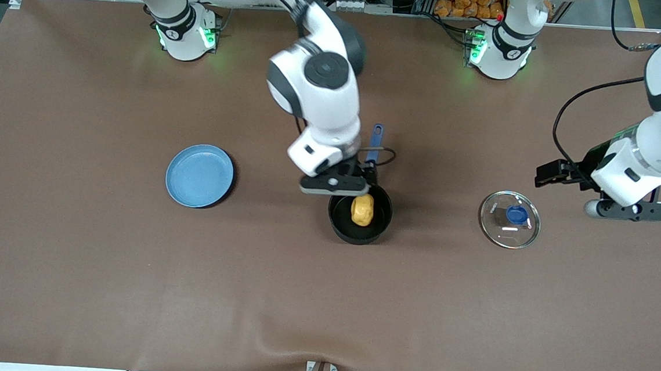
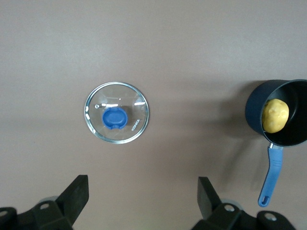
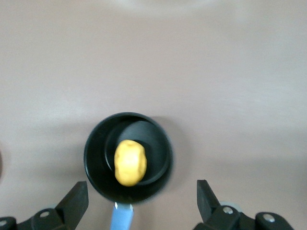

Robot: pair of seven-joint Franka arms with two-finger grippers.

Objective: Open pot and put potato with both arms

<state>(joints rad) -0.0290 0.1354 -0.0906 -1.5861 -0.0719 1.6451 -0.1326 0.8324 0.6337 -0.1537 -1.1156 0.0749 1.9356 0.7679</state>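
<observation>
The brown bench [image 1: 68,278] runs wide and bare along its edge nearest the front camera, leaving broad open room around each of the 3 things set in a row across its middle, all well apart from one another. Toward the right arm's end lies a flat light-blue plate [image 1: 199,176]. At the middle stands the pot [image 1: 360,212], a small round black saucepan, lid off, with its blue straight handle [image 1: 374,144] pointing toward the robots' bases. Toward the left arm's end the clear glass lid [image 1: 509,219] lies flat on the bench, blue knob [image 1: 517,214] up. The potato [image 1: 362,209], oval, lumpy and yellow-orange, sits inside the pot, close to the wall on the handle side, filling only part of the floor. The right arm reaches out from its base over the middle, and the right hand [image 3: 141,203] hangs above the pot where the handle joins the rim, its 2 fingers spread apart around nothing. The left hand [image 2: 143,201] hovers beside the lid, over bare bench, fingers likewise spread and empty.
</observation>
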